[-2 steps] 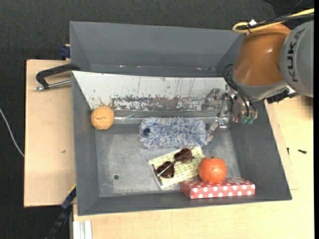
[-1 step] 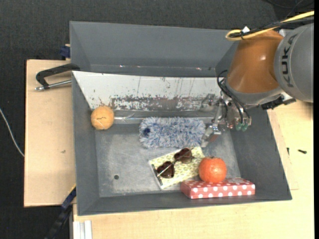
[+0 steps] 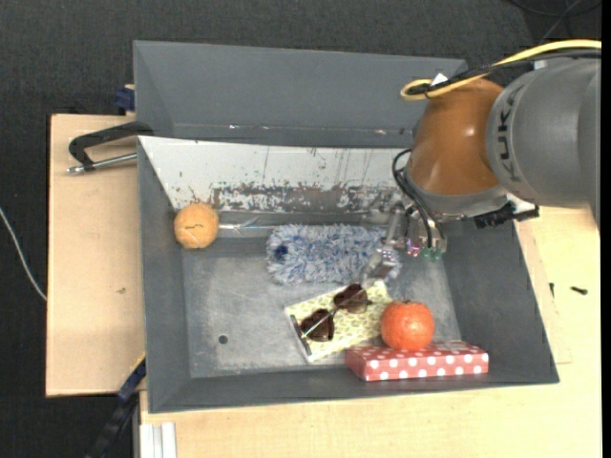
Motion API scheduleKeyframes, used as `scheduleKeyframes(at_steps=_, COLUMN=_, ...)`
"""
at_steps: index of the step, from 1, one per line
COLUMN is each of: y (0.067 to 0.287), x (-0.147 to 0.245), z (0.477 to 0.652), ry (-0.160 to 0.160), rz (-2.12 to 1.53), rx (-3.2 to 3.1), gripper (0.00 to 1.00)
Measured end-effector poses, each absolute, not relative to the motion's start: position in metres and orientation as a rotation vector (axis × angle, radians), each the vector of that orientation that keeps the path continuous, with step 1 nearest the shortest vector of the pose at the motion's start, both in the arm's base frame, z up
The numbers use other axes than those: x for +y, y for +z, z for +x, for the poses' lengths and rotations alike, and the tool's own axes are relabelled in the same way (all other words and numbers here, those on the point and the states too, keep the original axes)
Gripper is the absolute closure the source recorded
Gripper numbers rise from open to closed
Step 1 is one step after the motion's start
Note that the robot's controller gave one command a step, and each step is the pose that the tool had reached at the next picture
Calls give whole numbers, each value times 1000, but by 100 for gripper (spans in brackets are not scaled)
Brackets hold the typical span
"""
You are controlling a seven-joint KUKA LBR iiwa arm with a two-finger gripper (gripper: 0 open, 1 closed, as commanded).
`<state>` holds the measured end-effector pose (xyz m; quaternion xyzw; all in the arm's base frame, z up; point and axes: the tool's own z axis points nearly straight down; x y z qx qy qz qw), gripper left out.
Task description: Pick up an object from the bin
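Note:
My gripper [image 3: 410, 244] hangs at the right of the bin's middle, just past the right end of a fluffy blue-and-white duster head [image 3: 320, 251]. Its fingers stand open with nothing between them. Below and left of it, dark red sunglasses [image 3: 333, 313] lie on a pale patterned card [image 3: 351, 332]. A red-orange ball [image 3: 408, 325] rests at the card's right corner, directly below the gripper.
A red box with white dots [image 3: 417, 362] lies along the front wall, right of centre. An orange ball [image 3: 196, 225] sits at the back left corner. The left third of the floor is bare. The arm's orange cover looms over the back right.

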<state>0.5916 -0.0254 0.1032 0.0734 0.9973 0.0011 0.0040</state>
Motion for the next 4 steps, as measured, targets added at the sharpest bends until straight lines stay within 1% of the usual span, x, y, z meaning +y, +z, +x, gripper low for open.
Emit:
scheduleKeyframes(at_steps=1, y=98, x=33, z=585, ry=2, rz=136, rx=3132, gripper=0)
scheduleKeyframes(at_steps=2, y=77, x=30, z=587, ry=8, rz=146, rx=3142, gripper=100)
scheduleKeyframes(at_steps=3, y=77, x=30, z=587, ry=8, rz=146, rx=3142, gripper=100)
scheduleKeyframes(at_steps=4, y=225, x=52, z=575, ry=2, rz=76, rx=3135, gripper=100)
